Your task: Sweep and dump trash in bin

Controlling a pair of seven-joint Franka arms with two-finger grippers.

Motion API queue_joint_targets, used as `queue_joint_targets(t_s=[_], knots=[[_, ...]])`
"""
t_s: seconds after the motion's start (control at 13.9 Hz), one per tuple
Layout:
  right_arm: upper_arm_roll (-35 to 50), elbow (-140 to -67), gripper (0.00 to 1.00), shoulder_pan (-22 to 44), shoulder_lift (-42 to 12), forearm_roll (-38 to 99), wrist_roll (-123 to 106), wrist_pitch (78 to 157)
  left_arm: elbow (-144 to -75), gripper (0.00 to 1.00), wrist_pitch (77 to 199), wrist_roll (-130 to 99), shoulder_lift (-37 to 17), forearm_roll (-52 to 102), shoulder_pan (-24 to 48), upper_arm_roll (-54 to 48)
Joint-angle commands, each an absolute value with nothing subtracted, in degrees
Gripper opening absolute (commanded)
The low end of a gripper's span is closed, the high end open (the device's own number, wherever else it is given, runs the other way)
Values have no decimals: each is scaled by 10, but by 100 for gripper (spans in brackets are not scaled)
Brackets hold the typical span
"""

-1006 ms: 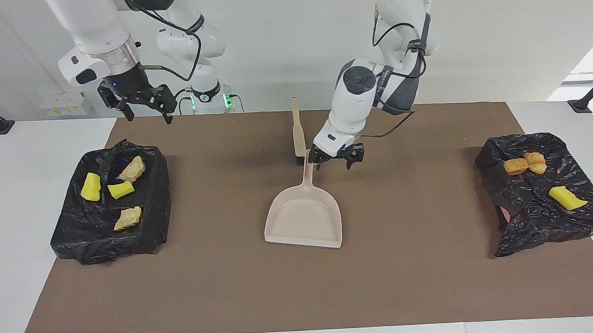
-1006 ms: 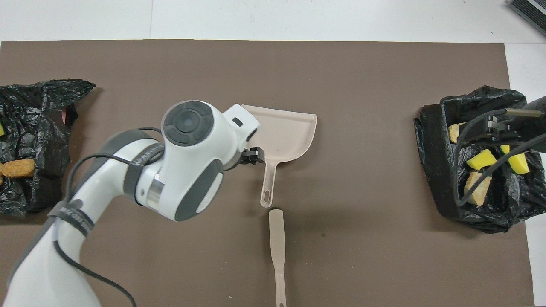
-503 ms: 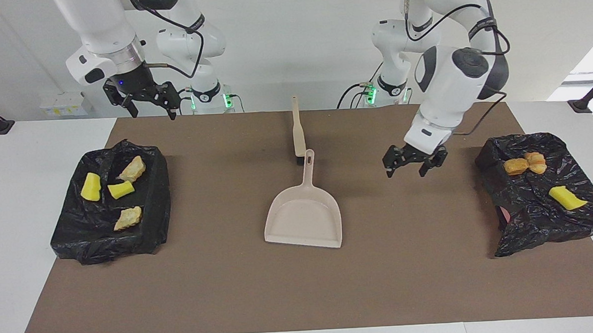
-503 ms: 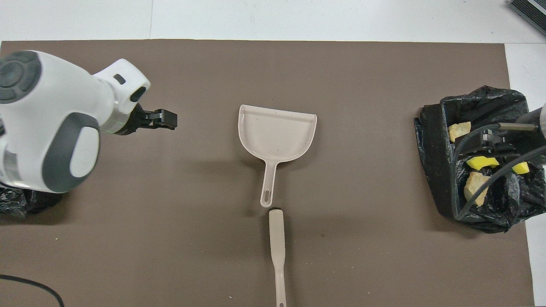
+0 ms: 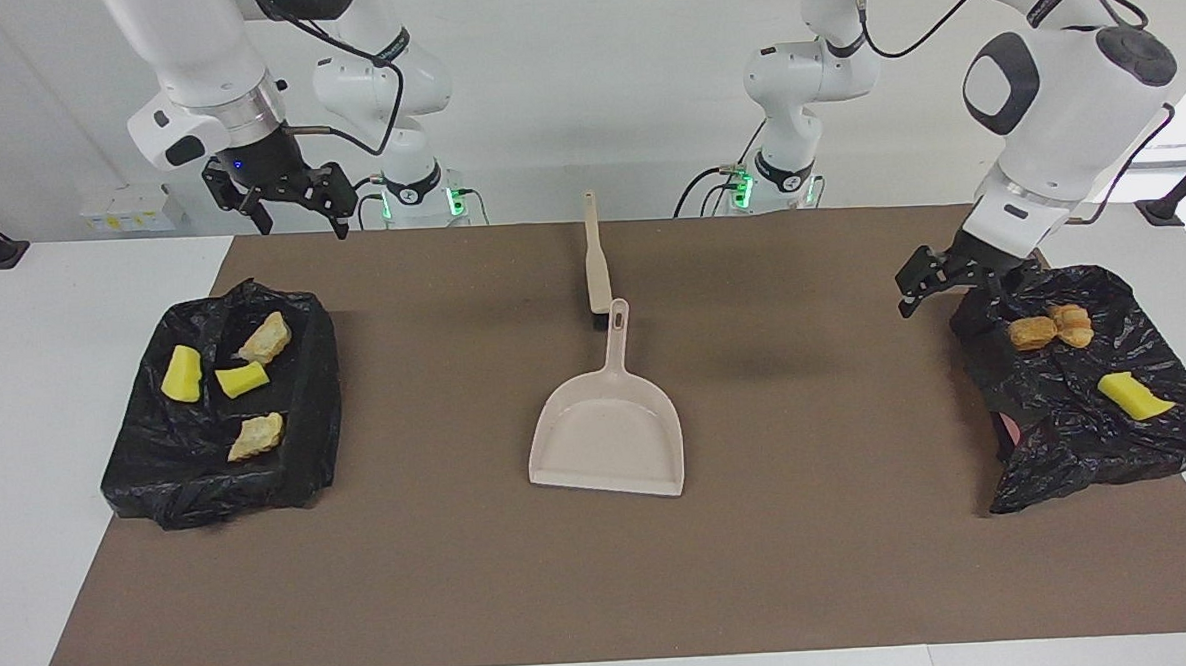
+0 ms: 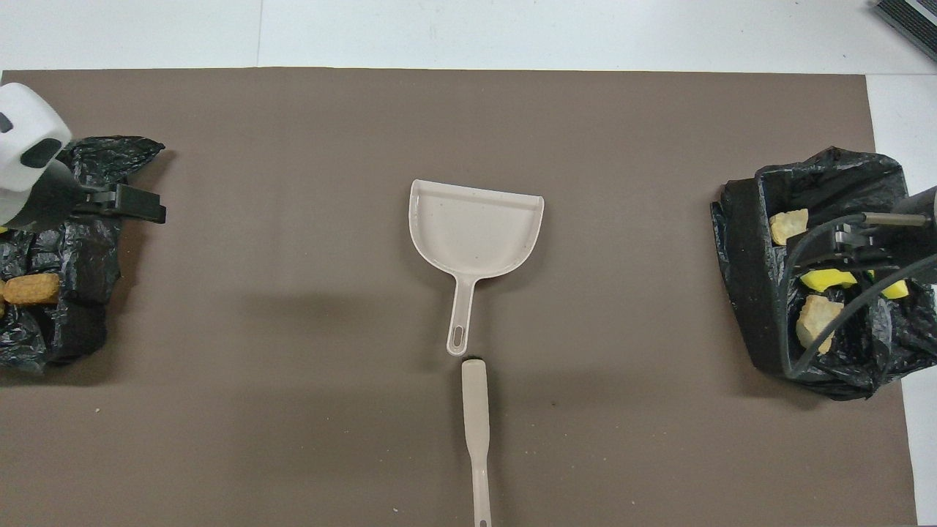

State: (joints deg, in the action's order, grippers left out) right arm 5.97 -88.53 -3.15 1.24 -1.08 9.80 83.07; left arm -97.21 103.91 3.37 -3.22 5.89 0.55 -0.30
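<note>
1. beige plastic brush (image 5: pixel 596 258) lies just robot-side of the landmark, a beige plastic dustpan (image 5: pixel 608 437).
2. yellow sponge and tan bread trash (image 5: pixel 240 380) sits in black-lined bins (image 5: pixel 159 472) at both table ends.
3. left gripper (image 5: pixel 936 276), open, over one bin's edge; right gripper (image 5: pixel 282 196), open, waits.
4. sweeping looks finished; next, park the arms.

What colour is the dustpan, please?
The dustpan is pale beige; the overhead view shows it best.

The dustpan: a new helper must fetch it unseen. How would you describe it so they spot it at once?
Look to the middle of the brown mat, midway between the two black bin bags. The dustpan lies flat there, handle toward the robots. It is the wide beige scoop; the brush just nearer to the robots is a narrow stick.
</note>
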Motion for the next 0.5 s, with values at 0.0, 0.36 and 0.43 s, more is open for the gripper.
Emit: queue_joint_targets(t_s=[0.0, 0.36, 0.43], knots=[[54, -883, 100, -31, 11, 1, 80, 836, -942, 100, 982, 33, -22, 55, -14, -8], [56, -883, 100, -30, 11, 0, 81, 839, -942, 100, 925, 31, 33, 19, -23, -10], [57, -883, 100, -30, 11, 0, 81, 839, -942, 100, 916, 29, 39, 14, -23, -10]])
